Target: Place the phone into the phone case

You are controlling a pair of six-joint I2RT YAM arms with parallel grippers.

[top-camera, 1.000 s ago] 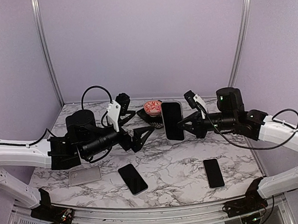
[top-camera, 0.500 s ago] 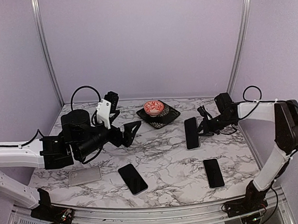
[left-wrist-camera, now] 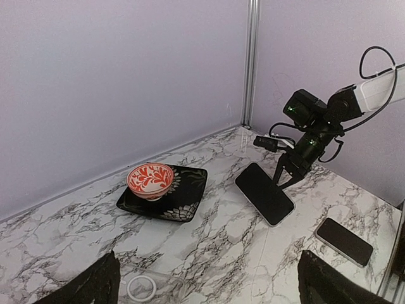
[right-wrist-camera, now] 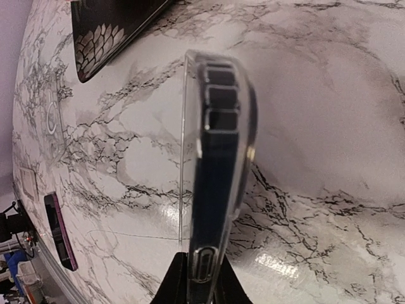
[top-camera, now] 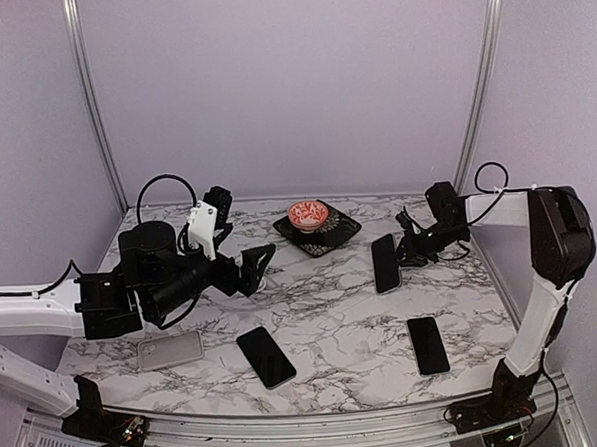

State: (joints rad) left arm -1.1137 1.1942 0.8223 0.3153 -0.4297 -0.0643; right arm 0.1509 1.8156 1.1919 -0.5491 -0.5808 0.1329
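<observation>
My right gripper point(top-camera: 408, 251) is shut on the long side edge of a black phone in a clear case point(top-camera: 385, 263). It holds the phone tilted, low over the marble table at the back right. The right wrist view shows this phone edge-on point(right-wrist-camera: 218, 158) between the fingers point(right-wrist-camera: 174, 286). In the left wrist view it is the dark slab point(left-wrist-camera: 264, 193) under the right gripper point(left-wrist-camera: 288, 176). My left gripper point(top-camera: 253, 269) is open and empty, left of centre. An empty clear case with a ring point(left-wrist-camera: 143, 288) lies under it, between its fingers point(left-wrist-camera: 88, 286).
A red patterned bowl point(top-camera: 307, 215) sits on a black square plate point(top-camera: 329, 236) at the back centre. A clear case point(top-camera: 170, 348) lies at the front left. Two loose black phones lie on the table, one in front point(top-camera: 265, 355) and one at the front right point(top-camera: 428, 344).
My right arm drew back to the right and lowered the cased phone from high over the centre to near the table. My left arm pulled back a little to the left.
</observation>
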